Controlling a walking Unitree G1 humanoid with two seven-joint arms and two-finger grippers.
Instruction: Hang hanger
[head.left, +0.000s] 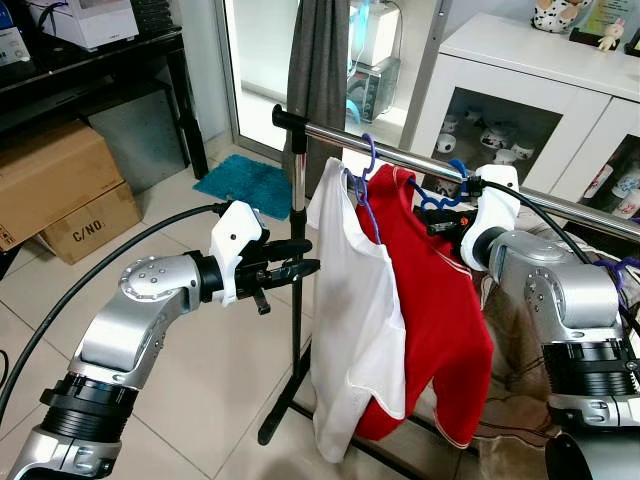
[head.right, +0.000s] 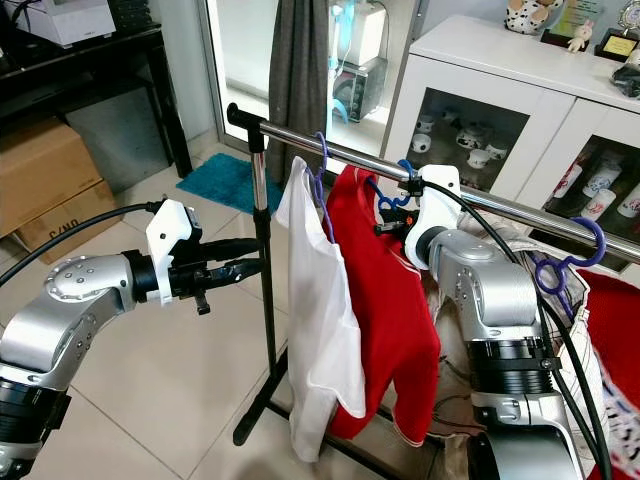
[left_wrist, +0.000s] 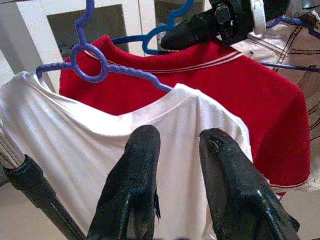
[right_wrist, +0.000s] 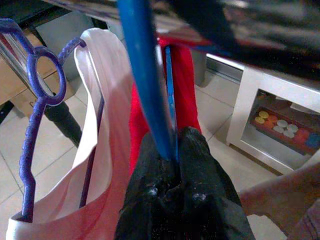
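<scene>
A silver rail crosses the scene on a black stand. A white shirt hangs from it on a purple hanger. Right beside it is a red shirt on a blue hanger, whose hook reaches the rail. My right gripper is shut on the blue hanger just under the rail, its fingertips clamped on the plastic. My left gripper is held level to the left of the stand's pole, pointing at the white shirt, open, with nothing between its fingers.
The stand's upright pole rises between my left gripper and the shirts. More clothes on a purple hanger hang further right. A white glass-front cabinet stands behind, cardboard boxes at the left, a teal mat and a grey curtain beyond.
</scene>
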